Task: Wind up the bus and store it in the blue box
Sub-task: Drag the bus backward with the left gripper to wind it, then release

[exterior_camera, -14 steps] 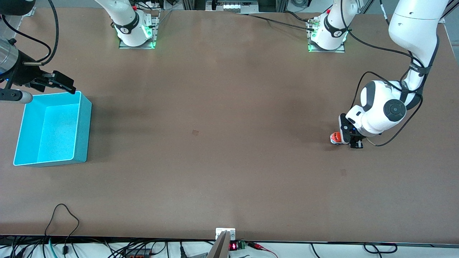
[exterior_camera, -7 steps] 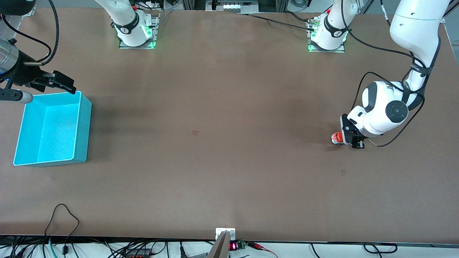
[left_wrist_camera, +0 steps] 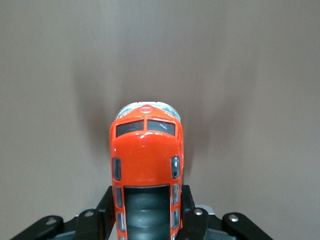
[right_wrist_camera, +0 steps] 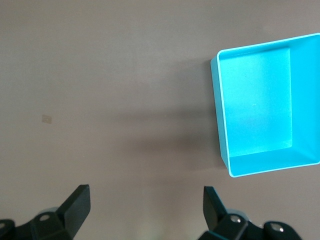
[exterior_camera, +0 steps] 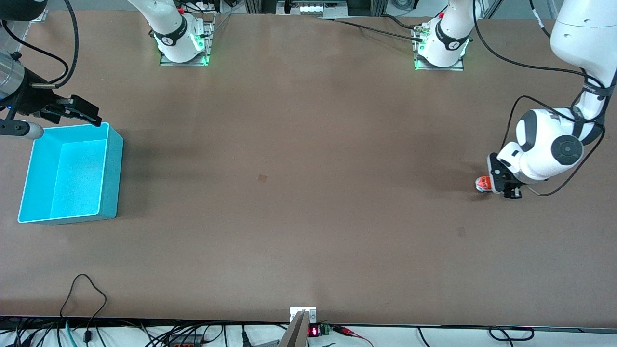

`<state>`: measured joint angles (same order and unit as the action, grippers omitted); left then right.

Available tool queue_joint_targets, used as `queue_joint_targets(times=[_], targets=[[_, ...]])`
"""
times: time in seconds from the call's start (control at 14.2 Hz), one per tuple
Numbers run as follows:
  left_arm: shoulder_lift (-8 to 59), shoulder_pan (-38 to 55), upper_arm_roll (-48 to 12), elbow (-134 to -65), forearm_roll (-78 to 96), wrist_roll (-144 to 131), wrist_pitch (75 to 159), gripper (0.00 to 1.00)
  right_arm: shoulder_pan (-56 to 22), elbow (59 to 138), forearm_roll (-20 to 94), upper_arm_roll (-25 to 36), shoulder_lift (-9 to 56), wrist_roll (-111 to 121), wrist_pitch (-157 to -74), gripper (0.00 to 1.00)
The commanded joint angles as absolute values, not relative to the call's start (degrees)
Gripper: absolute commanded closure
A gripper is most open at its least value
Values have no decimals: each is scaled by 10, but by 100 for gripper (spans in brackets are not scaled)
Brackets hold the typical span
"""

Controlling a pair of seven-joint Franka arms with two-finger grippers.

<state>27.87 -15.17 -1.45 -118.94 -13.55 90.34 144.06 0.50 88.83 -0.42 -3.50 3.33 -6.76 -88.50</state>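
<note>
The orange bus with its dark roof panel is down at the table surface near the left arm's end of the table. My left gripper is shut on its sides. In the left wrist view the bus points away from the camera, its rear half held between the black fingers of the left gripper. The blue box stands open and empty at the right arm's end of the table. My right gripper hovers open and empty over the table beside the box's corner and waits. The box also shows in the right wrist view, beside the right gripper.
The brown table stretches bare between the bus and the box, with a small mark near its middle. The arm bases stand along the edge farthest from the front camera. Cables lie at the nearest edge.
My left gripper has moved with the bus along the table toward the left arm's end. The right arm and the box have not moved.
</note>
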Motion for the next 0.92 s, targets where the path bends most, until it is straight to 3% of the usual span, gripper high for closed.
queue_joint_targets(times=[0.0,0.35,0.42,0.49,0.57,0.64,0.85], targets=[[362,-201,-15,-1166,-153,973,1448,79,8,887,4,-34,32,-67,-882,0],[375,-249,-15,-1138,-153,1028,1448,74,8,886,4,-35,32,-67,-883,0],[373,-251,-15,-1136,-149,1024,1447,65,8,887,4,-34,32,-67,-883,0],[367,-257,-17,-1135,-145,1024,1442,49,8,887,4,-34,32,-67,-882,0],[362,-258,-20,-1132,-143,1027,1426,16,8,886,4,-34,32,-67,-882,0],[355,-258,-28,-1118,-143,1029,1398,0,8,887,4,-34,32,-67,-883,0],[321,-258,-58,-1084,-144,1028,1300,0,7,886,4,-34,32,-67,-882,0]])
